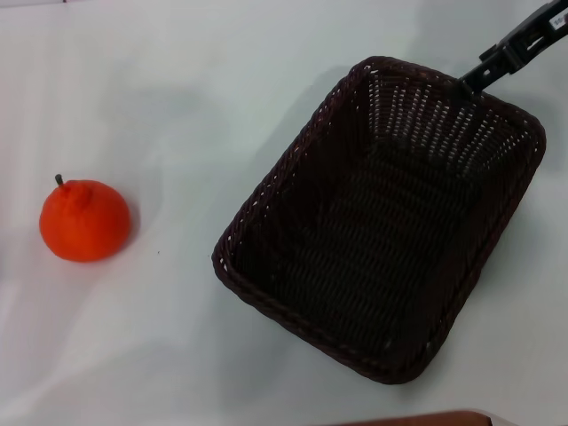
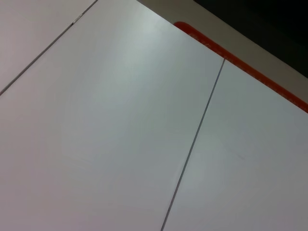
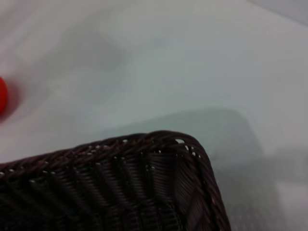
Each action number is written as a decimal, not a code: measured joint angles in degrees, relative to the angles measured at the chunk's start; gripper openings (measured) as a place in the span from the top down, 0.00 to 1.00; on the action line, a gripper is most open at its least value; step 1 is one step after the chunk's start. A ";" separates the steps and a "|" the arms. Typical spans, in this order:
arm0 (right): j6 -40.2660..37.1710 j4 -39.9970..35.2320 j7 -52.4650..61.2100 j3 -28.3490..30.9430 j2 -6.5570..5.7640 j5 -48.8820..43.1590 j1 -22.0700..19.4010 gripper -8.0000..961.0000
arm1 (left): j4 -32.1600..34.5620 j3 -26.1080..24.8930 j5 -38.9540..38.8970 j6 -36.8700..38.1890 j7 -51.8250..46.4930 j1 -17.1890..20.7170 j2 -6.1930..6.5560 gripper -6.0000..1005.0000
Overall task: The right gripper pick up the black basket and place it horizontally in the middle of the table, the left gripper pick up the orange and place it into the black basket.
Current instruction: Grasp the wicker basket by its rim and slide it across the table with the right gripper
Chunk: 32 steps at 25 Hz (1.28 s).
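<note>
The black basket sits askew on the white table, right of the middle, open side up and empty. My right gripper comes in from the far right corner and openly straddles the basket's far rim, one finger inside the wall. The right wrist view shows a corner of the braided rim close up. The orange stands on the table at the left, stem up, well apart from the basket; a sliver of it shows in the right wrist view. The left gripper is out of view.
The left wrist view shows only white panels with thin seams and an orange-red strip along a dark edge. A reddish-brown edge shows at the table's near side.
</note>
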 joint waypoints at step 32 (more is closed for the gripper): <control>-3.60 8.84 -3.94 5.80 -2.49 10.70 -5.25 0.78 | 0.20 0.36 0.05 1.62 0.05 -0.63 -0.09 0.13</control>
